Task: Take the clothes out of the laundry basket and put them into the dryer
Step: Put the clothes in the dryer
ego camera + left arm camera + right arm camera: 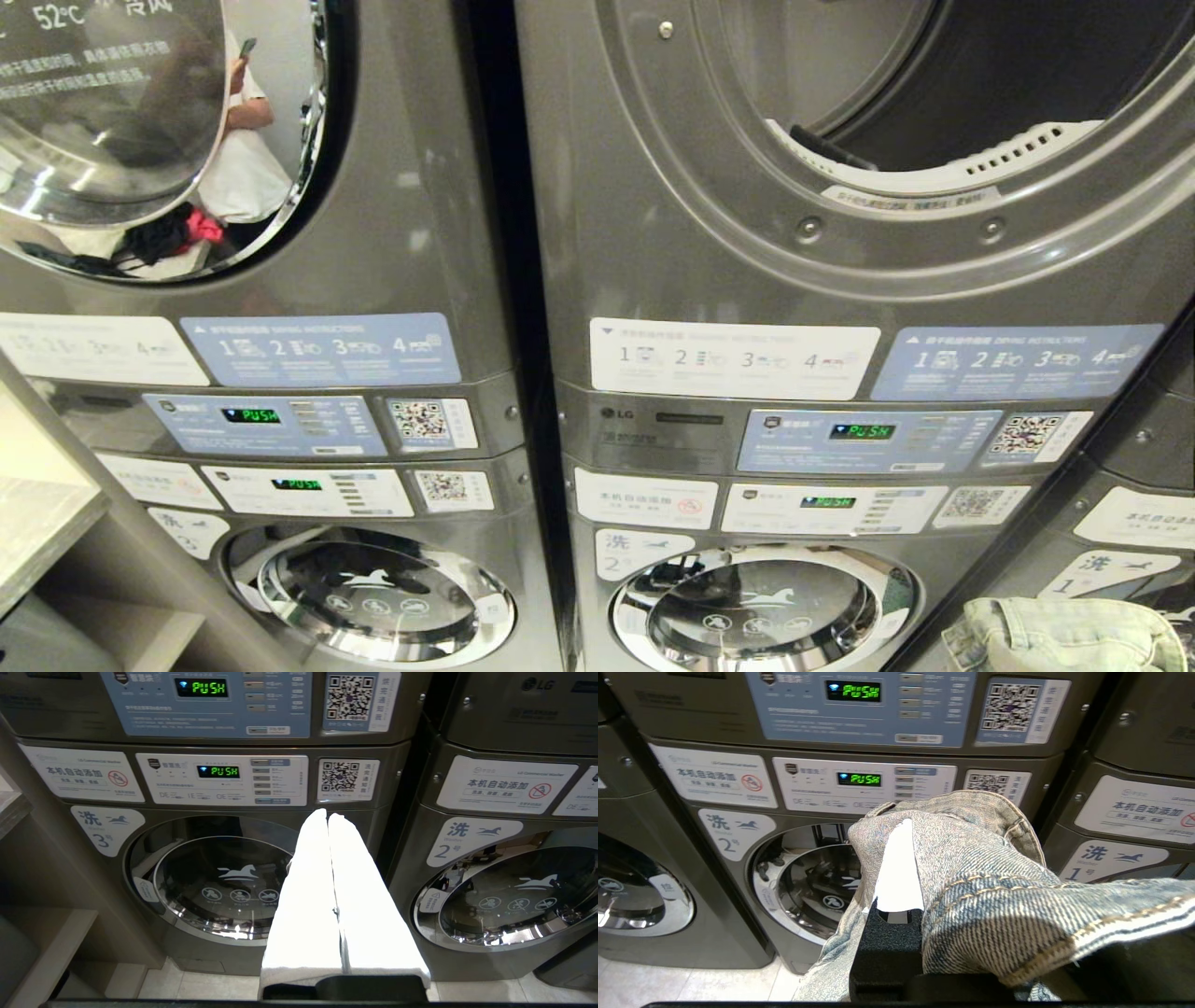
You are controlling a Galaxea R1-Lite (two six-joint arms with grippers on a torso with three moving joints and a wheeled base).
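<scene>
Right gripper (901, 868): clamped on pale denim jeans (980, 868), which drape over it so only one white finger (899, 877) shows; the other is buried in cloth. It hangs in front of the lower washer (808, 891) marked 2. In the head view only a crumpled bit of the jeans (1064, 635) peeks in at the bottom right corner; the gripper itself is cut off there.

Left gripper (329, 819): white fingers (303, 896) pressed flat together, nothing between them, pointing at the lower washer marked 3 (210, 882).

Dryer (840, 233): upper machine on the right stack, door open, drum mouth dark and cut off by the top edge; interior hard to make out.

Neighbouring upper door (159, 131) on the left stack is closed; its glass reflects a person (238, 140), partly seen.

Laundry basket appears in no view.
</scene>
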